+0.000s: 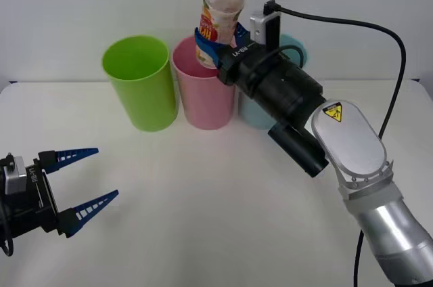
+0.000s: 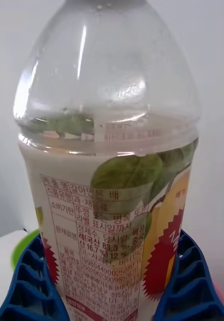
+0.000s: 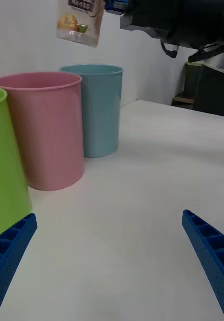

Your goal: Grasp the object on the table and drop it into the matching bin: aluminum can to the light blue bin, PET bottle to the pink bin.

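Front view: right tool (image 1: 218, 49) gripping small clear plastic bottle with red screw cap and orange-red label (image 1: 221, 13), holding it upright over tall pale pink plastic bin (image 1: 203, 87). Sitting between lime green bin (image 1: 139, 80) and pale blue bin (image 1: 260, 112) on flat white worktop (image 1: 203, 192). Left tool (image 1: 84, 182) idling low near the worktop's left edge, spread wide.

Right wrist view: blue ribbed fingers (image 2: 31, 281) pressing both sides of the bottle's label.

Left wrist view: bottle base hanging above pink bin rim.
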Action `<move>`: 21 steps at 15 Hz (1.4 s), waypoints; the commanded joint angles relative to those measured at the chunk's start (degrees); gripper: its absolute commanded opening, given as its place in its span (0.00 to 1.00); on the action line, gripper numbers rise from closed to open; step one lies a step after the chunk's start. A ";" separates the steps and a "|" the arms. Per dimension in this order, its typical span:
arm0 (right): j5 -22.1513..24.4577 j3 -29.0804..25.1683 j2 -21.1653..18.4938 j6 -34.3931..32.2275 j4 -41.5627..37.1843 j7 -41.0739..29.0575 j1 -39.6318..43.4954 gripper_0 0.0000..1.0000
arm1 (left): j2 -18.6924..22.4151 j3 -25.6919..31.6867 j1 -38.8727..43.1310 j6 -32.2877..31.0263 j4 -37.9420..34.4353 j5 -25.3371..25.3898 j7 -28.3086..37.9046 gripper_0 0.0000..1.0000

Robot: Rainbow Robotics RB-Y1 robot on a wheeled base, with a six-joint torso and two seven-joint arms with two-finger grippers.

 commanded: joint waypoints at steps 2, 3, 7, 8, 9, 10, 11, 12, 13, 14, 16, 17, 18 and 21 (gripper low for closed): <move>0.37 0.06 1.65 1.82 9.63 -0.05 -7.01 0.00 | 0.00 0.00 0.00 0.00 0.00 0.00 0.00 1.00; 0.37 0.15 2.00 2.34 11.74 0.04 -8.68 0.00 | 0.00 0.00 0.00 0.00 0.00 0.00 0.00 1.00; 0.37 0.15 2.70 3.93 19.65 -0.05 -14.48 0.00 | 0.00 0.00 0.00 0.00 0.00 0.00 0.00 1.00; 0.37 0.15 2.62 4.10 20.79 -0.05 -14.75 0.00 | 0.00 0.00 0.00 0.00 0.00 0.00 0.00 1.00; 0.37 0.15 2.70 4.10 21.67 -0.05 -15.01 0.00 | 0.00 0.00 0.00 0.00 0.00 0.00 0.00 1.00; 0.37 0.15 2.62 4.19 22.37 -0.05 -15.10 0.00 | 0.00 0.00 0.00 0.00 0.00 0.00 0.00 1.00; 0.37 0.15 2.62 4.19 22.64 -0.05 -15.19 0.00 | 0.00 0.00 0.00 0.00 0.00 0.00 0.00 1.00; 0.37 0.24 2.70 4.19 22.90 -0.13 -15.10 0.00 | 0.00 0.00 0.00 0.00 0.00 0.00 0.00 1.00; 0.37 0.42 2.70 4.10 22.99 -0.31 -15.10 0.00 | 0.00 0.00 0.00 0.00 0.00 0.00 0.00 1.00; 0.37 0.50 2.70 4.19 22.99 -0.48 -15.19 0.00 | 0.00 0.00 0.00 0.00 0.00 0.00 0.00 1.00; 0.37 0.77 2.79 4.19 22.99 -0.66 -15.10 0.00 | 0.00 0.00 0.00 0.00 0.00 0.00 0.00 1.00; 0.37 0.77 2.79 4.19 22.99 -0.75 -15.10 0.00 | 0.00 0.00 0.00 0.00 0.00 0.00 0.00 1.00; 0.46 0.86 2.79 4.19 22.99 -0.75 -15.10 0.00 | 0.00 0.00 0.00 0.00 0.00 0.00 0.00 1.00; 0.55 0.86 2.79 4.28 22.99 -0.13 -15.10 0.61 | 0.00 0.00 0.00 0.00 0.00 0.00 0.00 1.00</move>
